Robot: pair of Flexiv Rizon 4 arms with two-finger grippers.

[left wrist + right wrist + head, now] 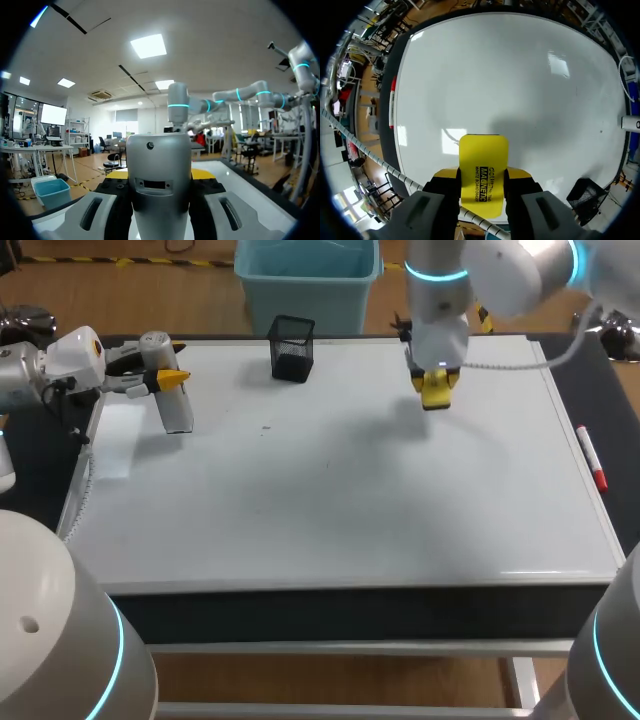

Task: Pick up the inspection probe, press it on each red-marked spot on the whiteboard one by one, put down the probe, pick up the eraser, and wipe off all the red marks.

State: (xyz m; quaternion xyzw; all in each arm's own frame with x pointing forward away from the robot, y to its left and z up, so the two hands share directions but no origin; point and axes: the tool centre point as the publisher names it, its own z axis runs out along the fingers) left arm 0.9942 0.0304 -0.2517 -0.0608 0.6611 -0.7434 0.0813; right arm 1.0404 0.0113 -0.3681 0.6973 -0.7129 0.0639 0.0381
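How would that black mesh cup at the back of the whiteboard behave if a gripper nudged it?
The black mesh cup looks see-through and empty, so it is probably light; a low nudge would likely slide it over the smooth whiteboard. It stands upright and looks taller than wide, so a high push might tip it.

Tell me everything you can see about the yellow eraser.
The eraser is a flat bright-yellow block with rounded corners and black print on one face, plastic-looking. The right pincer clamps it from both sides, its free end sticking out ahead, over the far part of the whiteboard. It is held clear of the board.
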